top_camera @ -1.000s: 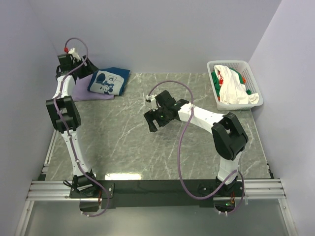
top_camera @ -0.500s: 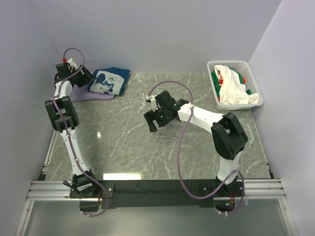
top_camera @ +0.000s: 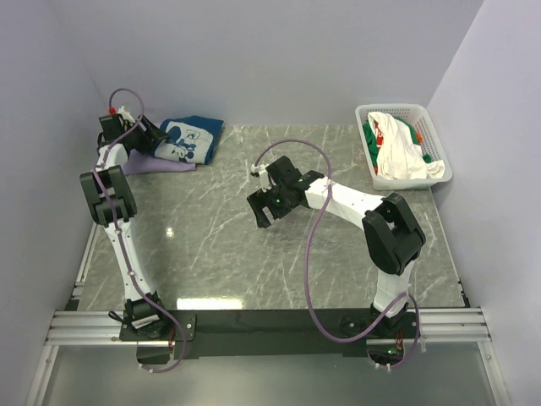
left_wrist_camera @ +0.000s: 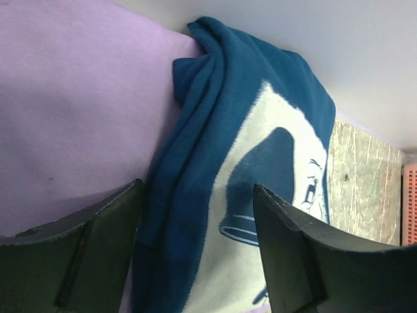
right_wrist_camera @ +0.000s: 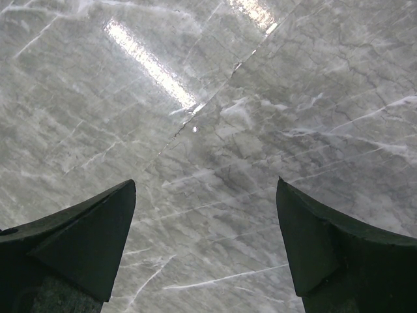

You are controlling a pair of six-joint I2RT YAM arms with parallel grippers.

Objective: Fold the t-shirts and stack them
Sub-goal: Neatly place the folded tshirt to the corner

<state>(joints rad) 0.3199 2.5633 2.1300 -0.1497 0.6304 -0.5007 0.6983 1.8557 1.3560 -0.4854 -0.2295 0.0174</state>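
A folded navy-blue t-shirt (top_camera: 191,138) with a white cartoon print lies on top of a pale lavender t-shirt (top_camera: 156,163) at the table's far left. In the left wrist view the navy tee (left_wrist_camera: 221,169) rests on the lavender one (left_wrist_camera: 78,117). My left gripper (top_camera: 152,135) hovers at the navy tee's left edge, open, nothing between its fingers (left_wrist_camera: 287,254). My right gripper (top_camera: 258,207) hangs open over bare marble mid-table. More t-shirts (top_camera: 397,148), white and green with red-orange bits, are bundled in the basket.
A white plastic lattice basket (top_camera: 435,139) stands at the far right corner. Walls close in behind and on both sides. Grey marble tabletop (top_camera: 220,254) spreads between the arms.
The left gripper has shifted slightly right and down toward the navy tee's left edge. The right arm has not moved.
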